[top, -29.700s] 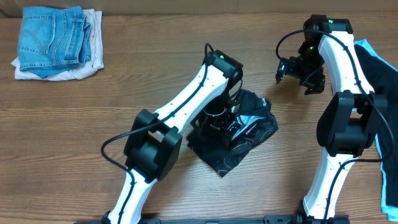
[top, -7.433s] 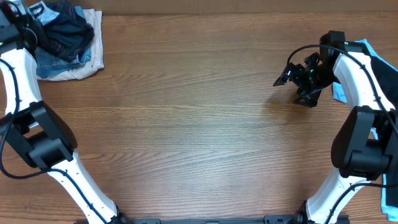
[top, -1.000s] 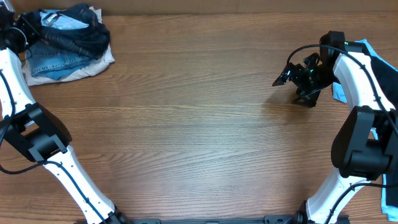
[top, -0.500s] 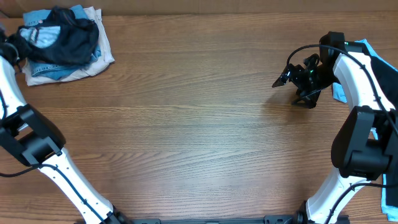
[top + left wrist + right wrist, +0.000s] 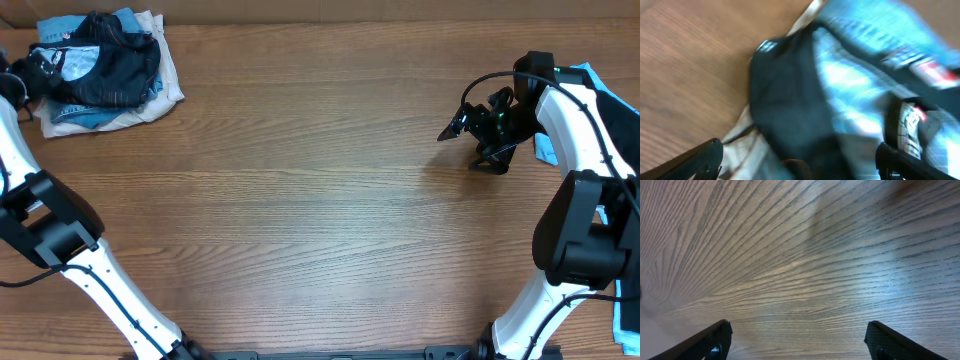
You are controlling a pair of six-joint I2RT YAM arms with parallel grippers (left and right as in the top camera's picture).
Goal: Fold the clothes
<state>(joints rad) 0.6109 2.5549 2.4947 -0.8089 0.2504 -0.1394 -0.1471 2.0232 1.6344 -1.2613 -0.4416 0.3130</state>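
Now: left tool wide over black jersey on pile, upper left; right tool wide above counter. Lift clear straight up, no snagging.

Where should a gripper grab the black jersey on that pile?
Likely a raised fold on top, pinched from straight above. The jersey lies bunched on the jeans, so a high ridge can be caught without taking the layers beneath.
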